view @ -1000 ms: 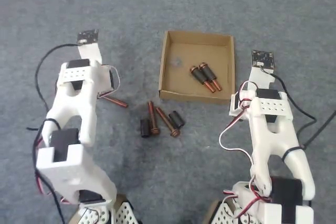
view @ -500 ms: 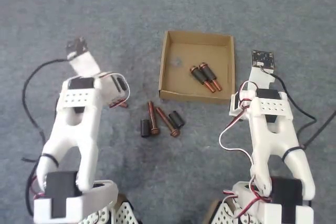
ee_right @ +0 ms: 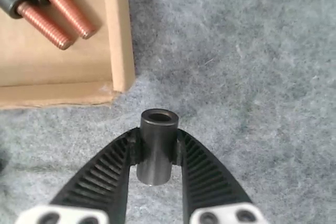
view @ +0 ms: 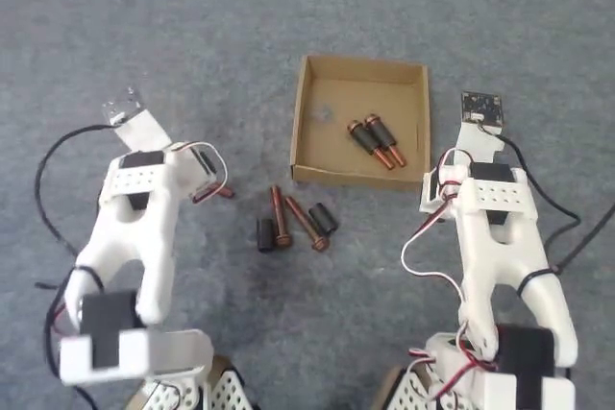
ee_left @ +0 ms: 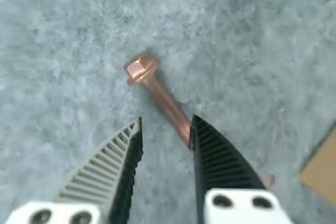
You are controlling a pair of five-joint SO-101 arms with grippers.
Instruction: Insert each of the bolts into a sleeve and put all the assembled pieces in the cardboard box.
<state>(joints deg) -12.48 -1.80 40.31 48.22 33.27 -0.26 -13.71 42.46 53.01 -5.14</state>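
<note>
A copper bolt (ee_left: 157, 93) lies on the grey carpet, hex head away from my left gripper (ee_left: 165, 135). That gripper is open just over the bolt's shaft, which passes under one finger (ee_left: 210, 156). In the high view this bolt (view: 215, 192) lies left of the loose parts. My right gripper (ee_right: 157, 150) is shut on a black sleeve (ee_right: 157, 142), held upright with its bore showing, just off the cardboard box's corner (ee_right: 118, 40). The cardboard box (view: 309, 93) holds two assembled pieces (view: 376, 142).
Two more bolts (view: 280, 215) (view: 307, 224) and two black sleeves (view: 265, 234) (view: 323, 218) lie on the carpet in front of the box. A box edge (ee_left: 323, 166) shows beside the left gripper. Open carpet surrounds both arms.
The left arm has drawn back toward its base and swung left, its gripper staying by the lone bolt. The right arm and the loose parts have not moved.
</note>
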